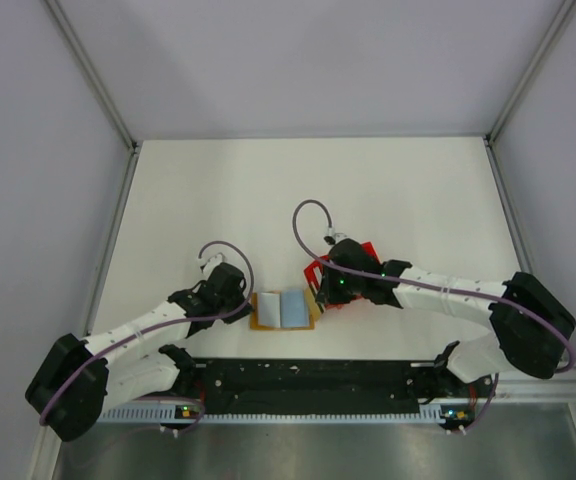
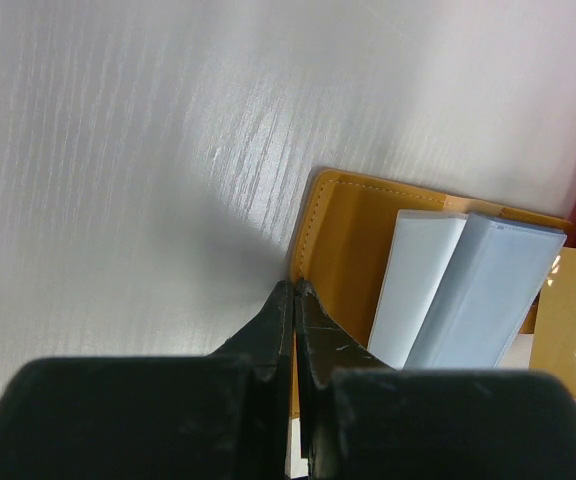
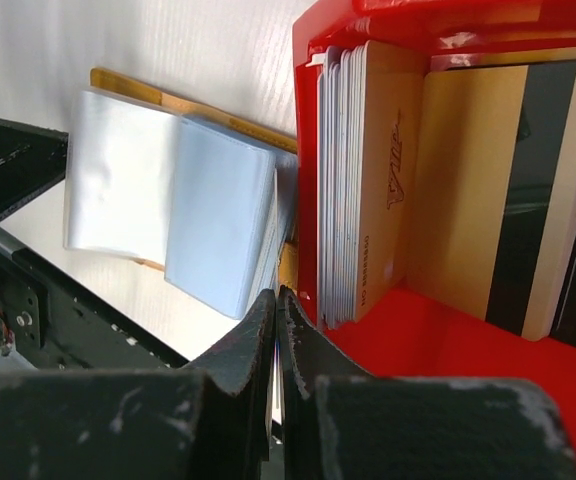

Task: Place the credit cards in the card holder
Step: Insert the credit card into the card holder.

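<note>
White matt table (image 1: 418, 200), walled on three sides: broad bare surface beyond the work, which is crowded against the near edge. Red raised-rim plastic tray (image 3: 388, 350): sits just right of centre, its rim corralling the stock so nothing slides off. Small orange-brown leather-like card holder (image 2: 343, 240): lies opened flat just left of the tray, nearly touching it, with two pale blue glossy sleeve leaves (image 3: 218, 220) fanned upward, presumably to expose the slots. Credit cards (image 3: 343, 180): one in the right gripper, the rest in the tray, none in the holder; a pack of pale ones stands on edge against the tray's left wall, a beige printed one leaning on it, and a gold one with a black stripe lying flat further right. Left gripper (image 2: 294, 295): jaws pressed together, empty, tips at the holder's stitched left edge, likely placed to pin it down. Right gripper (image 3: 276, 298): jaws likewise together, holding a card, hanging over the narrow gap between holder and tray wall. Clearance: little between the two grippers; the tray wall blocks a sideways slide, so cards probably need lifting over it.
</note>
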Controlling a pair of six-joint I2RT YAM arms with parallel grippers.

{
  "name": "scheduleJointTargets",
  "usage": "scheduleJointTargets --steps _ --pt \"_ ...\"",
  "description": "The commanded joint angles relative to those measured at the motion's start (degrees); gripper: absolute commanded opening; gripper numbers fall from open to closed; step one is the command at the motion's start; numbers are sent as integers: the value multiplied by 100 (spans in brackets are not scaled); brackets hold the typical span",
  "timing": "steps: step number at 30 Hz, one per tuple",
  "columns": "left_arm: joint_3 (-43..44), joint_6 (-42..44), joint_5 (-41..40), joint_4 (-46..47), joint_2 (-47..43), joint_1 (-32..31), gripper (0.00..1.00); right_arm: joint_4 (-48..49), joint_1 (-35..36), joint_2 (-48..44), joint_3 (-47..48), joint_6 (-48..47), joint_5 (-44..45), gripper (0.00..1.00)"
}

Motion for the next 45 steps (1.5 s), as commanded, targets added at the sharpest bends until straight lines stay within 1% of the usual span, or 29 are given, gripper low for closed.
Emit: scheduleJointTargets --steps 1,8,11,16,23,26,28,31,33,35,40,42,45 --pt "-16 42 -36 81 -20 3 0 330 -22 113 -84 135 -364 0" --pt "-33 33 -18 108 -20 3 0 857 -13 245 4 179 -1041 0" --pt "-25 33 -18 117 -3 3 0 998 -22 315 197 127 -1330 0" --pt "-25 24 0 161 15 3 0 1183 4 693 636 -49 -1981 0" --pt "-33 16 -9 134 6 -6 0 1069 48 737 742 -181 -1815 0" --pt "-51 -2 8 187 15 3 0 929 66 1062 900 -172 -1894 0" --pt "-34 -2 8 170 6 3 0 1033 83 1081 796 -50 -1693 0" --pt "-51 -37 0 91 -29 3 0 1086 83 862 568 178 -1140 0" --pt "-130 -125 8 143 -47 3 0 1383 83 756 313 476 -806 0" --pt "-244 -195 87 248 -38 3 0 1832 83 729 -3 767 -717 0" --pt "-420 -397 202 450 -55 3 0 2272 74 939 -320 1330 -664 0" --pt "-464 -468 228 503 -64 -6 0 2702 83 992 -549 1541 -716 0" --pt "-525 -547 254 547 -99 -6 0 2862 83 1185 -620 1769 -786 0"
